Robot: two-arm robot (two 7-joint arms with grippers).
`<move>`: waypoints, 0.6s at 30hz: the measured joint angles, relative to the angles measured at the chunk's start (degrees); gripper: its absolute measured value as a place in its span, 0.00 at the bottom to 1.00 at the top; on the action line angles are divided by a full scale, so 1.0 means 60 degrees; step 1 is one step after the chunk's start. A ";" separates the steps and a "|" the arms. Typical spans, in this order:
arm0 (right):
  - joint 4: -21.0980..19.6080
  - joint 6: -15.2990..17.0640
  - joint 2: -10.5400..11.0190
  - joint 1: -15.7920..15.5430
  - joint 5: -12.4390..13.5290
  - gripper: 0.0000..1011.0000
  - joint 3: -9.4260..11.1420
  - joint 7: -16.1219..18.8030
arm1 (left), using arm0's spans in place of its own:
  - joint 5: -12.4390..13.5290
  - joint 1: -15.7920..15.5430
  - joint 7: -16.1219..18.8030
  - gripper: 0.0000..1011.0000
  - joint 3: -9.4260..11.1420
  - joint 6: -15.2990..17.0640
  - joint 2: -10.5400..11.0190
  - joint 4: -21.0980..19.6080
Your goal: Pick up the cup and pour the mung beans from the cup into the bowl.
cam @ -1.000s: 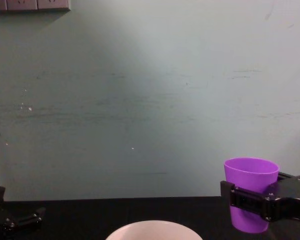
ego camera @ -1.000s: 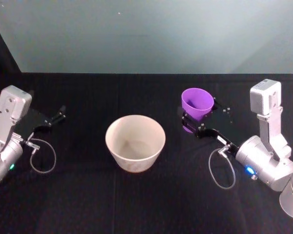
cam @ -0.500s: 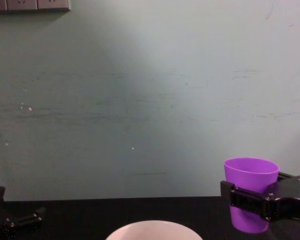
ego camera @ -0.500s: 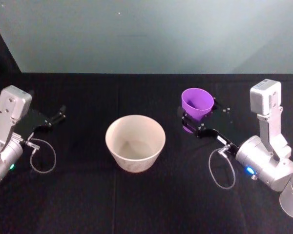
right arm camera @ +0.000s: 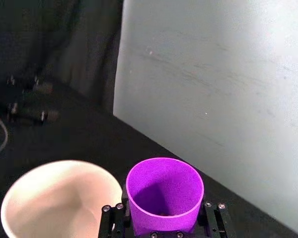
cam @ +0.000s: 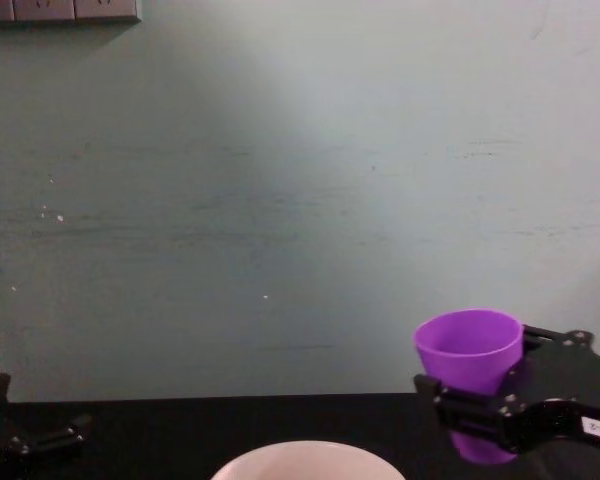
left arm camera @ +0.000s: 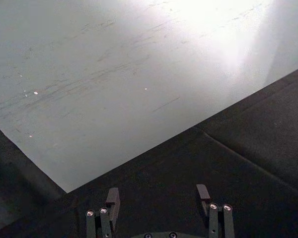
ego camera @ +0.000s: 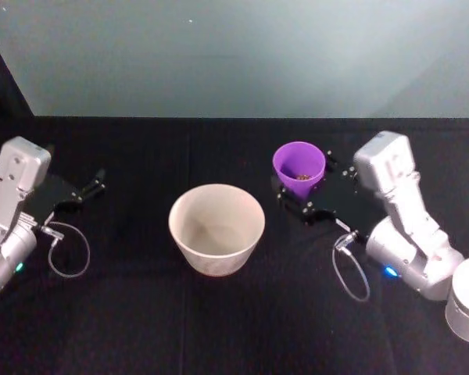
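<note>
right pincer (ego camera: 302,186) is clamped round the small bright purple plastic tumbler (ego camera: 298,161), a finger on each side of its wall, and the cup sits close to upright in that grip, if anything leaning a touch toward the middle. it hangs on the robot's right of the wide round white bowl (ego camera: 216,256), near it but apart, mouth not over the rim. whether its base is clear of the black cloth-covered surface (ego camera: 219,328) i can't say for sure, though from the chest view it looks lifted. a little heap of brownish mung beans (ego camera: 303,176) lies in the bottom of the cup, and the bowl's inside looks bare, so nothing has gone across. left pincer (ego camera: 94,182) is parked far out on the robot's left, fingers apart, holding nothing. by my reading the pick-up is done; what's left is the carry over the bowl's rim and the tilt to pour, and that tilt wants to be gentle, because loose beans could skip over a smooth rim.
</note>
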 joint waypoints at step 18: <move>-0.0886 0.2002 0.0514 0.1218 -0.3989 0.72 -0.1672 0.0155 | 0.0001 -0.0001 0.0000 0.99 0.0000 0.0000 0.0000 0.0000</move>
